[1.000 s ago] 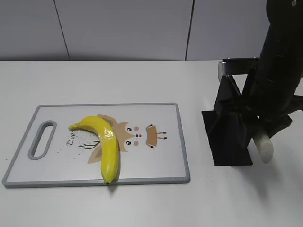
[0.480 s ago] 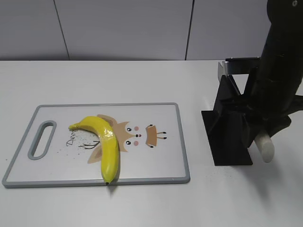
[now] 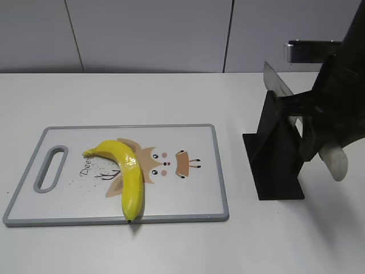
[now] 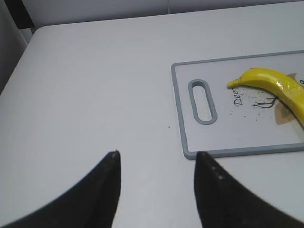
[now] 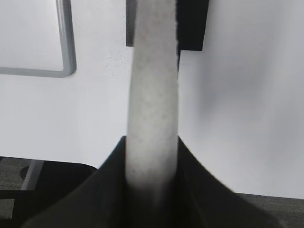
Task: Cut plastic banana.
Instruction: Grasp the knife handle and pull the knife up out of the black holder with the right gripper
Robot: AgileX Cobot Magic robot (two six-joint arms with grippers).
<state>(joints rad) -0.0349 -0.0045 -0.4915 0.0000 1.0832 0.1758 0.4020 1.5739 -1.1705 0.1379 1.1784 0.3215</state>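
The plastic banana (image 3: 126, 173) lies on the cutting board (image 3: 194, 205) in the lower left of the exterior view, its stem end toward the board's handle slot (image 3: 50, 168) and its dark tip at the board's near edge, just reaching the grey rim. It covers part of the cartoon deer print (image 3: 171, 162) in the board's middle. The board rests flat on the white tabletop (image 3: 171, 97). At the right of that view a black knife stand (image 3: 274, 165) sits on the tabletop, well apart from the board, and the right tool (image 3: 319, 145) is just beside it, clamped on a knife (image 3: 278, 85): the pale handle (image 3: 335, 162) sticks out low on the right, and the grey blade points up and left above the stand's top. The right wrist view shows the same pale handle (image 5: 153, 95) running up the middle of the frame, pinched between the two dark fingers (image 5: 114, 175) at the bottom, with a corner of the board (image 5: 66, 52) at the upper left. In the left wrist view the left tool (image 4: 156, 156) hovers over bare tabletop at the bottom of the frame, its two dark fingers (image 4: 107, 185) apart with nothing between them; the board's handle end (image 4: 202, 102) and the banana's stem half (image 4: 270, 85) appear at the right.
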